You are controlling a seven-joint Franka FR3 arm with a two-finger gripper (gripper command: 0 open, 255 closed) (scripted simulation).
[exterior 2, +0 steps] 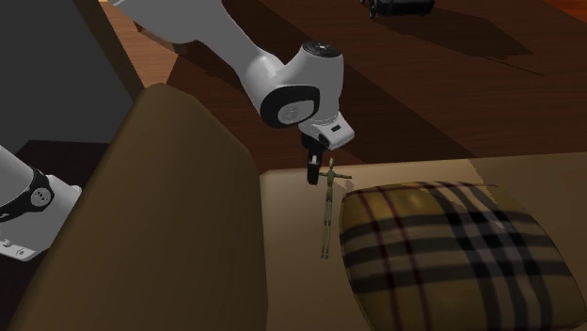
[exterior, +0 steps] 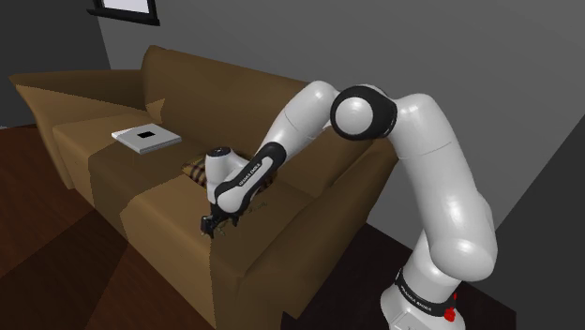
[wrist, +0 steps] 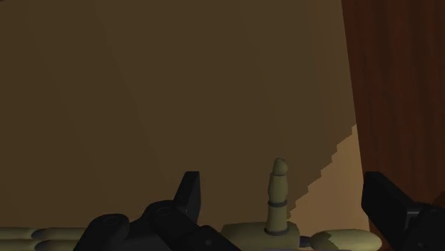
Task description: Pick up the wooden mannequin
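The wooden mannequin (exterior 2: 325, 214) is a thin olive-tan jointed figure lying flat on the brown sofa seat (exterior 2: 292, 254), its arms spread, right beside a plaid cushion (exterior 2: 452, 246). My black gripper (exterior 2: 320, 171) is down at the figure's head end. In the wrist view the two fingers (wrist: 189, 198) stand wide apart, and one of the mannequin's arms rises between them without touching either. Its legs, torso and head run along the bottom of that view. In the shoulder view the gripper (exterior: 210, 224) is low over the seat near the sofa's front edge.
The plaid cushion (exterior: 195, 169) lies just behind the gripper. A flat white and black object (exterior: 146, 137) rests further along the sofa seat. The sofa's backrest (exterior: 225, 89) and armrest (exterior 2: 179, 216) rise close by. Dark wooden floor (exterior: 56, 272) lies in front.
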